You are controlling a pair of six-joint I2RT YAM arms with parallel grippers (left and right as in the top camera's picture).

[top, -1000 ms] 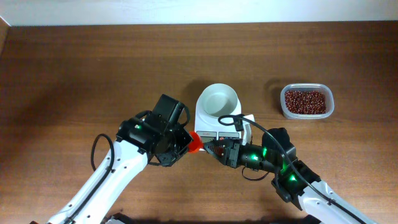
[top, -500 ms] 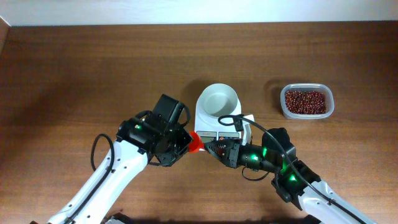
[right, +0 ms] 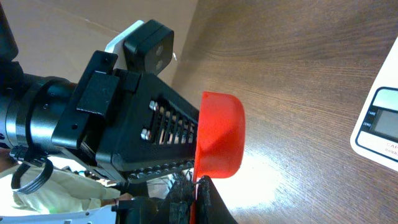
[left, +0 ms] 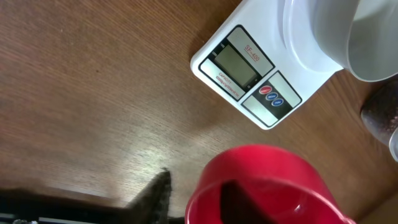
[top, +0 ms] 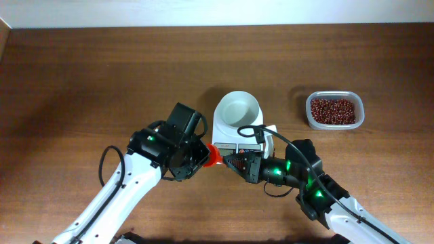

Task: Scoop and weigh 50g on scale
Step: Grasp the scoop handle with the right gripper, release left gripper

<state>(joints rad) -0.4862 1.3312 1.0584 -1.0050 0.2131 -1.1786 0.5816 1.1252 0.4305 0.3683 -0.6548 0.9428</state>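
Red scoop (top: 214,156) at the display end of the scale (left: 245,68), its handle pinched in the tightly closed right gripper (right: 199,198). The left gripper (top: 202,160), close against the scoop, is opening and does not grip it. The beans (top: 333,110) lie in a clear tub (top: 306,115), well apart to the scale's right.

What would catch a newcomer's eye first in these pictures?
The bright red plastic scoop stands out first, at the front centre where the left gripper and the right gripper meet. Just behind it sits the small white digital scale with an empty round white bowl on top. Far right, a clear plastic tub holds dark red-brown beans.
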